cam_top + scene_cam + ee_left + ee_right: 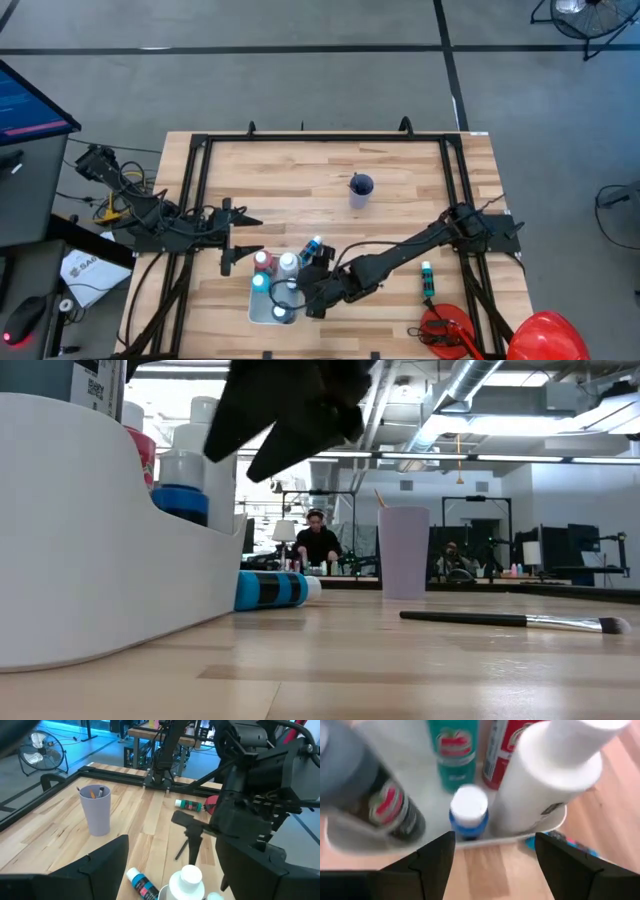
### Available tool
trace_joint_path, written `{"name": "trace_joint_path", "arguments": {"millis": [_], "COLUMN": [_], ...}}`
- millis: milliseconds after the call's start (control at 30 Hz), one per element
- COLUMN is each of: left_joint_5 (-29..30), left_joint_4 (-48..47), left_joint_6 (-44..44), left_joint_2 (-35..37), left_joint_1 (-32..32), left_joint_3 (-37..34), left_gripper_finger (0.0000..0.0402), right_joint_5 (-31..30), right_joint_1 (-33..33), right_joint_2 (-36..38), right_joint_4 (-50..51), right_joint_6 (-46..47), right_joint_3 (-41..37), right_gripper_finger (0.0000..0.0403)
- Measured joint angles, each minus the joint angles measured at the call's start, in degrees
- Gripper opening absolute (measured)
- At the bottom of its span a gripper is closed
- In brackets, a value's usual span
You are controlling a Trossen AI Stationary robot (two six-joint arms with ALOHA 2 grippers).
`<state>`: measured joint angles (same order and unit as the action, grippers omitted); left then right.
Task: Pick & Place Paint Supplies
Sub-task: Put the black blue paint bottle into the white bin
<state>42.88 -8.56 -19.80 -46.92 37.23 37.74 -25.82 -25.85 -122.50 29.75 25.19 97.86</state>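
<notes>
Near the table's front edge, a white tray (262, 314) holds upright white-capped paint bottles: red (501, 750), teal (452, 755), white (545, 780) and dark blue (468, 815). Above it the right gripper (492, 860) hovers with fingers wide apart, holding nothing. At the table's left edge the left gripper (243, 238) waits, also open and empty.

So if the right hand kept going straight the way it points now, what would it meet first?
Most likely the dark blue bottle standing in the white tray: its white cap sits centred between the right hand's open fingers, just ahead, though depth is hard to judge.
</notes>
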Motion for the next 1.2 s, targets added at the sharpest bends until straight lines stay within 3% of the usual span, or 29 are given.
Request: {"name": "trace_joint_path", "arguments": {"millis": [167,367,567,833,933,1067,1200], "left_joint_5": [0.0,0.0,0.6,0.7,0.7,0.7,0.7], "left_joint_4": [0.0,0.0,0.1,0.1,0.1,0.0,0.0], "left_joint_6": [0.0,0.0,0.0,0.0,0.0,0.0,0.0], "left_joint_2": [0.0,0.0,0.0,0.0,0.0,-0.1,-0.1], "left_joint_1": [0.0,0.0,-0.4,-0.5,-0.5,-0.3,0.0], "left_joint_3": [0.0,0.0,0.0,0.0,0.0,0.0,0.0], "left_gripper_finger": [0.0292,0.0292,0.0292,0.0292,0.0292,0.0292,0.0292], "right_joint_5": [-0.1,-0.3,-9.1,-2.9,-2.1,3.8,8.1], "right_joint_1": [-1.2,-1.3,1.3,2.5,4.7,8.1,10.3], "right_joint_2": [0.0,0.0,-0.4,-0.5,0.9,5.4,12.2], "right_joint_4": [5.5,12.9,17.2,28.6,21.1,2.5,-9.5], "right_joint_6": [-7.1,-5.2,-7.1,-11.6,-13.0,-19.2,-20.7], "right_joint_3": [0.0,0.0,0.0,-1.4,-6.2,-16.4,-27.3], "right_gripper_finger": [0.0266,0.0266,0.0265,0.0265,0.0265,0.0265,0.0265]}}
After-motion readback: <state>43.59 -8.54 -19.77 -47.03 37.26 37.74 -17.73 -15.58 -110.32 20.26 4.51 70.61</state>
